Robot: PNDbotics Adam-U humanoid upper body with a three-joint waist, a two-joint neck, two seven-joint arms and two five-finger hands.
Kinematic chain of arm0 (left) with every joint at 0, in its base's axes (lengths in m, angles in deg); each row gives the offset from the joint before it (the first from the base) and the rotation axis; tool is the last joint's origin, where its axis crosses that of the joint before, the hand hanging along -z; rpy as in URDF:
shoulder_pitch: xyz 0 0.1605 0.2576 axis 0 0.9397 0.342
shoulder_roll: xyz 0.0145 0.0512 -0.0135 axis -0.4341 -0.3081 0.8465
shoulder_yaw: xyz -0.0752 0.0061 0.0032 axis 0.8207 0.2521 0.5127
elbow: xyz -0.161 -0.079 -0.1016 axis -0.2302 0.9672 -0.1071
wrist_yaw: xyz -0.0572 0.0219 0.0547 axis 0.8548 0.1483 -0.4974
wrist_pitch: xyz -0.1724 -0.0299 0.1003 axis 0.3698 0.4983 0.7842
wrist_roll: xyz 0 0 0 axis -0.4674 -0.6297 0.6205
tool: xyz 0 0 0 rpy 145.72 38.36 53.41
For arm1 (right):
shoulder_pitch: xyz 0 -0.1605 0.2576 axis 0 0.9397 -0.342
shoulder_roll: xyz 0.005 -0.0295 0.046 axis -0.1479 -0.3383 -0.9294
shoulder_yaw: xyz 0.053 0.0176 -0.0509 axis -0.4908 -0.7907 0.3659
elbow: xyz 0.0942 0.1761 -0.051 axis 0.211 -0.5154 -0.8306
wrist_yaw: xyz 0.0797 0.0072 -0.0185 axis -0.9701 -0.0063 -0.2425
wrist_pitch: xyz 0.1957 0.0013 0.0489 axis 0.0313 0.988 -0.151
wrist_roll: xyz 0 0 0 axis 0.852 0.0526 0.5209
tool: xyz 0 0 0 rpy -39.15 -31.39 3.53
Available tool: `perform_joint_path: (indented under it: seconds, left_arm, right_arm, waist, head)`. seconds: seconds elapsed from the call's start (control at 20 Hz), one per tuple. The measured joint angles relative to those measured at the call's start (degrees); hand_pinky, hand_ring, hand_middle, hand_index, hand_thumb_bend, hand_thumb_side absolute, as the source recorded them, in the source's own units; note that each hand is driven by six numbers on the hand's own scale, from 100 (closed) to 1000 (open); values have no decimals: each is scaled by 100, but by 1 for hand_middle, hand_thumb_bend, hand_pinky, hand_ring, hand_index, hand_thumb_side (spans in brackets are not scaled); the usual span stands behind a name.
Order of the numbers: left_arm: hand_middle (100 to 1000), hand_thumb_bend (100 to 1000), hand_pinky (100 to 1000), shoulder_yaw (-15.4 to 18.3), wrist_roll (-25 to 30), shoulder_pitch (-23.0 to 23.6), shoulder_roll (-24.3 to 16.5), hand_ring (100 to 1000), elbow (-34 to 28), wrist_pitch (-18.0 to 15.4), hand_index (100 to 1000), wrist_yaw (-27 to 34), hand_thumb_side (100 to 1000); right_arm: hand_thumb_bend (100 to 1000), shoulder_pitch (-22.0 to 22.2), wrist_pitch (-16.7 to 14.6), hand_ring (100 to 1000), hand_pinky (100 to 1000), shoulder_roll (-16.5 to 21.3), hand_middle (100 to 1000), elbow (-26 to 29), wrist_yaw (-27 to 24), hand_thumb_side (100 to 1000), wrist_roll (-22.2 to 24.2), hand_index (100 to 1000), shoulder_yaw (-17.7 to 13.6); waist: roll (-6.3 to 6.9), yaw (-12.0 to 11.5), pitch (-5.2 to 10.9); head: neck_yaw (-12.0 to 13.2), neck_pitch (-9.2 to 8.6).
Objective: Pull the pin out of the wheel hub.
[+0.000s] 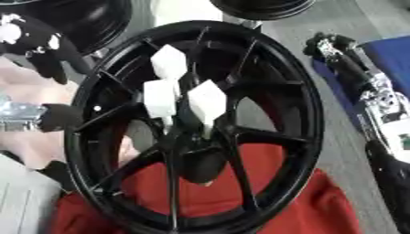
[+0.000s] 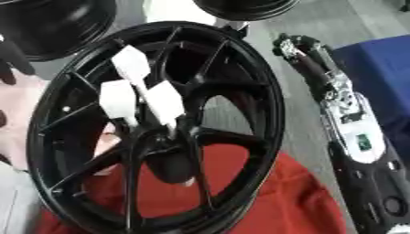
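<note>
A black spoked wheel (image 1: pixel 304 114) stands tilted over a red cloth (image 1: pixel 280 201), filling the middle of both views. Three white block-headed pins stick out of its hub (image 1: pixel 188 137): one upper (image 1: pixel 169 61), one left (image 1: pixel 159 97), one right (image 1: pixel 207 101). My left hand (image 1: pixel 36 43), black with white patches, hangs at the upper left beside the rim, fingers relaxed and pointing down, touching no pin. My right arm runs up the right side. Its hand (image 2: pixel 292 45) is off the rim's upper right, holding nothing that I can see; its finger pose is unclear.
Two more black wheels lie at the top, one left (image 1: pixel 88 18) and one centre (image 1: pixel 264 9). A blue surface (image 2: pixel 376 68) sits at the right. Something pinkish (image 1: pixel 28 96) and my left hand's silver-and-black thumb (image 1: pixel 20 116) lie against the rim's left side.
</note>
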State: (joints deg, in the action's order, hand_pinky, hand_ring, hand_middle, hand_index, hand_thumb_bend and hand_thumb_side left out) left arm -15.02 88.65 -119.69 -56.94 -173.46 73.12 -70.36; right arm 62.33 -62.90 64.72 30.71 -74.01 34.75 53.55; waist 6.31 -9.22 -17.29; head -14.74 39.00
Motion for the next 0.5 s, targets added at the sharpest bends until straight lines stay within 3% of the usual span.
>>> perform_joint_path:
  seconds: [0.5]
  left_arm:
    - [719, 573, 720, -68, -288, 246, -134, 669, -161, 177, 822, 80, 641]
  right_arm:
    - [100, -46, 12, 787, 935, 0, 610, -4, 0, 576, 73, 657, 37]
  waist:
    - [10, 36, 0]
  head:
    - [74, 1]
